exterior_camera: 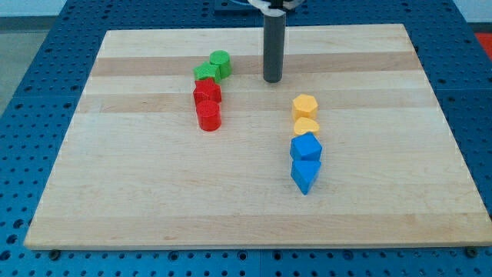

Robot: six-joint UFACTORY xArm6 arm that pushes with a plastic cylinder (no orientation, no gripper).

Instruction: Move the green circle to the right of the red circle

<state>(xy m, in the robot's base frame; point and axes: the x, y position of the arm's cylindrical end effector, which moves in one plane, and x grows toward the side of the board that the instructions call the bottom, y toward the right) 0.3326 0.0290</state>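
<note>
so nearest the camera, well down-right of my tip, sit the blue and yellow blocks, then down-left the red circle — the green circle is just left of my tip, untouched — no gripper here, only a bare rod

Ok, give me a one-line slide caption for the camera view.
My tip rests apart, right of the green circle, which sits above the red circle.
</note>
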